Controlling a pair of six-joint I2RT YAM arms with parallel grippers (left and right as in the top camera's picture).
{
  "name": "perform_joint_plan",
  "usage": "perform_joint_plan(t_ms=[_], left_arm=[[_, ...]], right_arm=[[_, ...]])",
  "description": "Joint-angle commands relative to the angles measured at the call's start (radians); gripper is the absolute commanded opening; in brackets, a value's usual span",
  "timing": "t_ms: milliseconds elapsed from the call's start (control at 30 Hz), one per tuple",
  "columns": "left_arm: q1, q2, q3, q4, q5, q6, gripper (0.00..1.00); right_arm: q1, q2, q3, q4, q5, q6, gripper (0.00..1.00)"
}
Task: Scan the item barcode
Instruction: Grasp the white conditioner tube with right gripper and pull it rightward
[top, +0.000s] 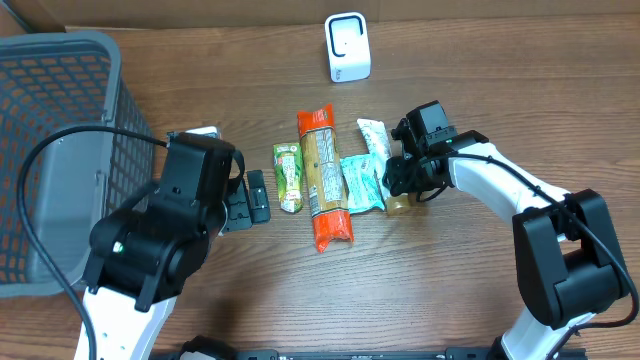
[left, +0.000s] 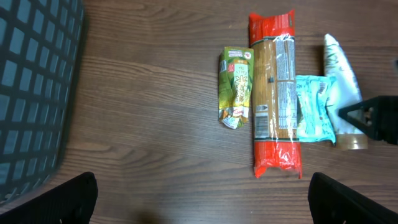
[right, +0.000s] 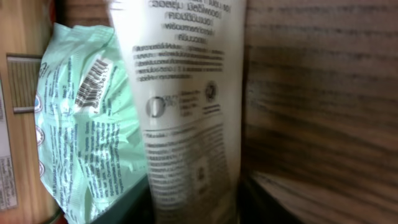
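Items (top: 323, 175): one tube (top: 372, 138), three packets (top: 288, 175); one scanner (top: 347, 47).

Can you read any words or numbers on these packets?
Nothing can be read clearly.
Tube: lines of print, too blurred to read.
Mint packet: a barcode and small print, unreadable.
Pasta pack: label too small.
Green pouch: lettering too small.

Tube (top: 370, 133) touches the mint packet (top: 362, 182); bare table (top: 450, 290) flanks its other side.
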Motion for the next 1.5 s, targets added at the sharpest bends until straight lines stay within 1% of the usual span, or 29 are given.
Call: perform_joint_plan(t_ms=[0, 33, 67, 100, 133, 233, 400, 500, 600, 667, 767, 900, 933, 967, 1000, 1067, 1133, 1200, 1300, 1400, 1467], left_arm=[[0.0, 0.026, -0.005, 0.0, -0.014, -0.021, 1.0], [0.0, 0.033, -0.005, 0.001, -0.014, -0.021, 1.0], [0.0, 0.041, -0.005, 0.001, -0.014, -0.022, 1.0], [0.0, 0.05, -0.005, 0.0, -0.014, -0.021, 1.0], [0.0, 0.06, -0.005, 0.001, -0.014, -0.022, 0.99], [0.0, 0.093, -0.005, 0.001, -0.014, -0.021, 1.0], [0.0, 0.145, -0.005, 0.001, -0.014, -0.022, 1.0], [0.0, 0.182, -0.005, 0.001, -0.014, -0.022, 1.0], [0.0, 0.215, -0.005, 0.001, -0.014, -0.021, 1.0], [0.0, 0.239, -0.005, 0.001, -0.014, -0.021, 0.99], [0.0, 0.27, -0.005, 0.001, -0.014, -0.021, 0.99], [0.0, 0.306, -0.005, 0.001, -0.014, -0.021, 0.99], [0.0, 0.316, -0.005, 0.002, -0.014, -0.022, 1.0], [0.0, 0.326, -0.005, 0.001, -0.014, -0.022, 0.99], [0.0, 0.335, -0.005, 0.002, -0.014, -0.022, 1.0], [0.0, 0.35, -0.005, 0.002, -0.014, -0.021, 1.0], [0.0, 0.364, -0.005, 0.002, -0.014, -0.021, 1.0], [0.0, 0.378, -0.005, 0.002, -0.014, -0.021, 1.0], [0.0, 0.401, -0.005, 0.002, -0.014, -0.022, 0.99], [0.0, 0.408, -0.005, 0.002, -0.014, -0.022, 1.0], [0.0, 0.409, -0.005, 0.002, -0.014, -0.022, 1.0]], right_arm=[[0.003, -0.008, -0.014, 0.005, 0.03, 0.009, 0.27], [0.003, -0.008, -0.014, 0.006, 0.03, 0.009, 0.2], [0.003, -0.008, -0.013, 0.006, 0.031, 0.009, 0.11], [0.003, -0.008, -0.013, 0.004, 0.035, 0.009, 0.06], [0.003, -0.011, -0.009, -0.004, 0.044, 0.009, 0.04], [0.003, -0.029, 0.029, -0.074, 0.113, 0.029, 0.04], [0.036, -0.125, 0.095, -0.222, 0.422, 0.149, 0.04], [0.117, -0.181, 0.098, -0.307, 0.725, 0.298, 0.04], [0.185, -0.158, 0.097, -0.373, 0.89, 0.433, 0.04], [0.209, -0.111, 0.096, -0.407, 0.947, 0.469, 0.04], [0.22, -0.017, 0.097, -0.425, 0.998, 0.476, 0.04], [0.233, 0.063, 0.097, -0.425, 0.951, 0.476, 0.04], [0.239, 0.068, 0.097, -0.425, 0.927, 0.476, 0.09], [0.246, 0.069, 0.097, -0.421, 0.897, 0.476, 0.28], [0.254, 0.068, 0.097, -0.41, 0.868, 0.468, 0.4], [0.266, 0.065, 0.103, -0.39, 0.809, 0.422, 0.54], [0.267, 0.057, 0.112, -0.377, 0.742, 0.385, 0.57], [0.264, 0.042, 0.129, -0.38, 0.694, 0.378, 0.59], [0.219, -0.022, 0.176, -0.412, 0.627, 0.378, 0.63], [0.142, -0.112, 0.212, -0.435, 0.547, 0.378, 0.73], [0.076, -0.173, 0.214, -0.435, 0.485, 0.375, 0.88]])
